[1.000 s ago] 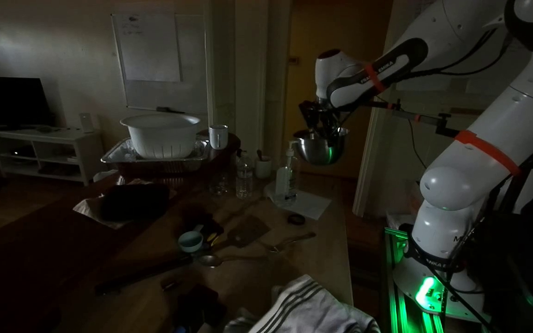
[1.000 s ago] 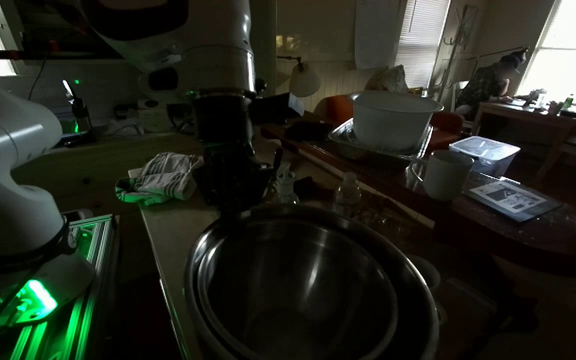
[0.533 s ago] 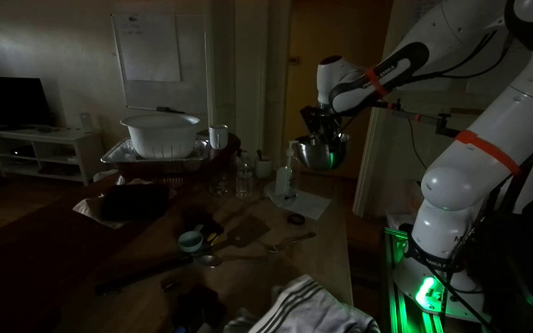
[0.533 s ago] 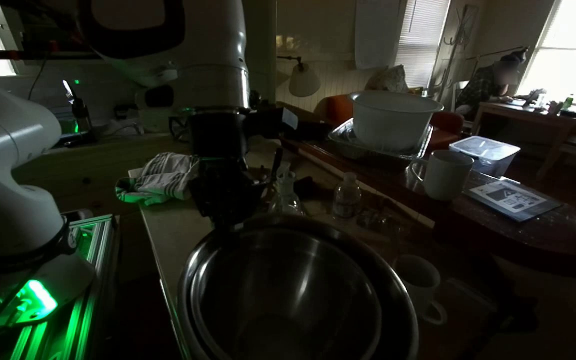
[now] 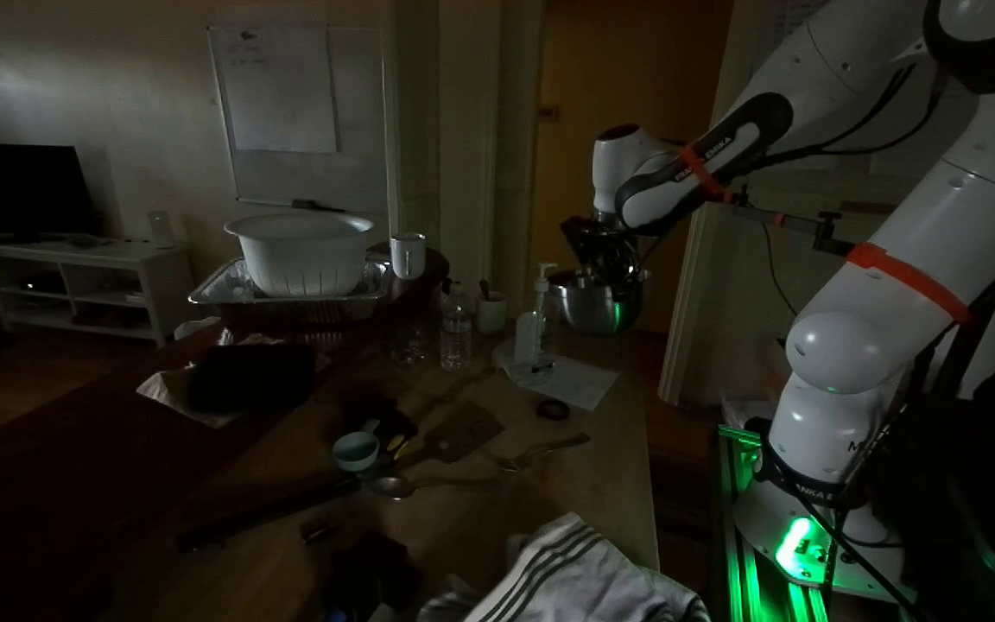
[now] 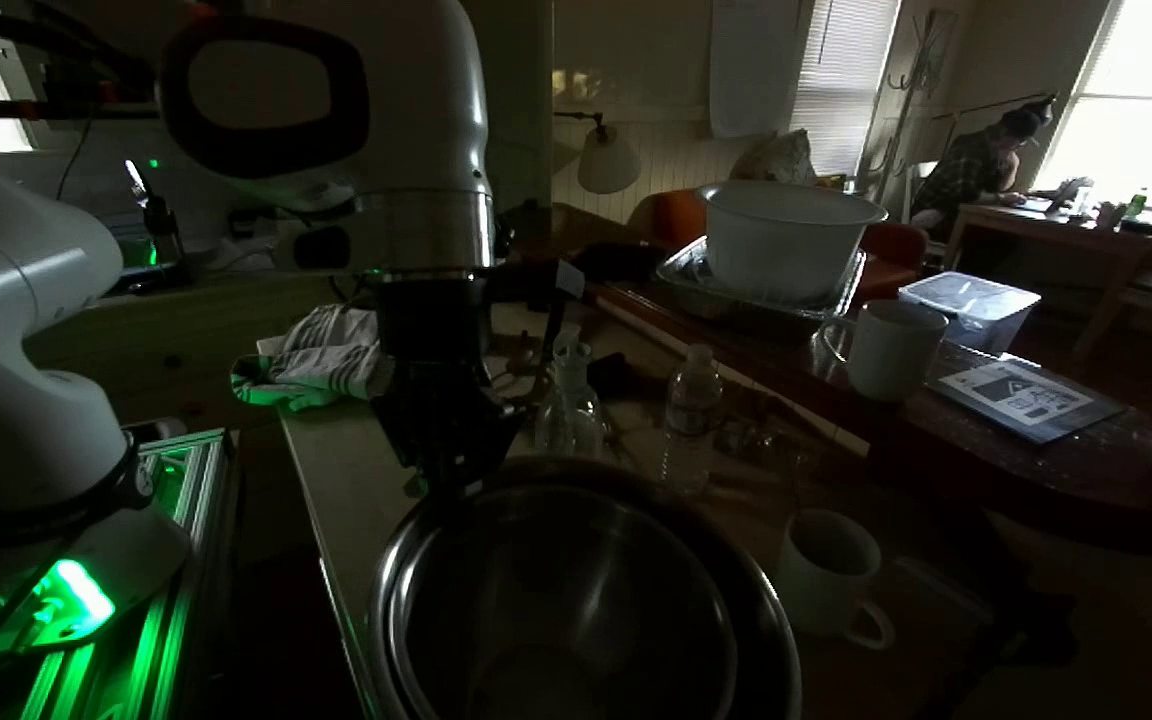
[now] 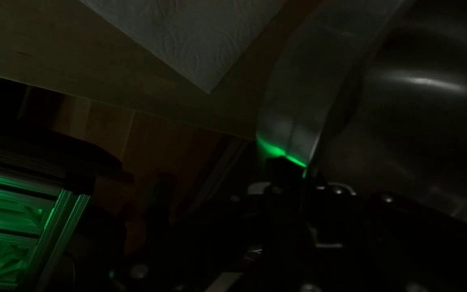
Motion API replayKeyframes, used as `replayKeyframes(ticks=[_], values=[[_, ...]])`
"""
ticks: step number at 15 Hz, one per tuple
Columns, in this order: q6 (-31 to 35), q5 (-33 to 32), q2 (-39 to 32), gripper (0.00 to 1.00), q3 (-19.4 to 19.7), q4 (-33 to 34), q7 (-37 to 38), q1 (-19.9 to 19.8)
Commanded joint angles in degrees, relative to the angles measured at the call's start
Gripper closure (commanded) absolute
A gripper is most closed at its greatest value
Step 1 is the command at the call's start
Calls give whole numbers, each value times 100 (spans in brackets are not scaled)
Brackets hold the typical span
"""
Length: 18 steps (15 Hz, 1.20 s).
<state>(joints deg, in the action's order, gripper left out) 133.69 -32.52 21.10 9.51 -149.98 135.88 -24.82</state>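
Note:
My gripper point(image 5: 623, 269) is shut on the rim of a shiny metal mixing bowl point(image 5: 597, 309). The bowl hangs above the table's far right end, opening upward. In an exterior view the bowl point(image 6: 576, 610) shows two rim rings; I cannot tell if it is one bowl or two nested. The gripper point(image 6: 451, 485) is at its left rear rim there. In the wrist view the dark fingers point(image 7: 304, 174) straddle the bowl's wall point(image 7: 298, 109). A clear pump bottle point(image 5: 536, 337) stands close beside the bowl, on or by a white paper towel point(image 5: 582, 380).
A water bottle point(image 5: 456, 339) and a white mug point(image 6: 831, 575) stand near the bowl. A measuring cup point(image 5: 356, 451), spoon point(image 5: 394, 488), black ring point(image 5: 553, 409) and striped towel point(image 5: 584, 574) lie on the table. A white tub point(image 5: 303, 259) sits in a foil tray beyond.
The gripper and the bowl have moved down together, toward the table. More of the water bottle and the white mug shows past the bowl. The bowl stays in the grip.

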Motion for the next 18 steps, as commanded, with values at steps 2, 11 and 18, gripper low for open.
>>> replayKeyframes(ticks=[2,11,18], values=[[747,-361,49,96,21,-121,207,-222],[1124,-1389,-365,96,-149,-113,899,-427],[997,-2076,-500,96,-59,-139,1541,-145]])
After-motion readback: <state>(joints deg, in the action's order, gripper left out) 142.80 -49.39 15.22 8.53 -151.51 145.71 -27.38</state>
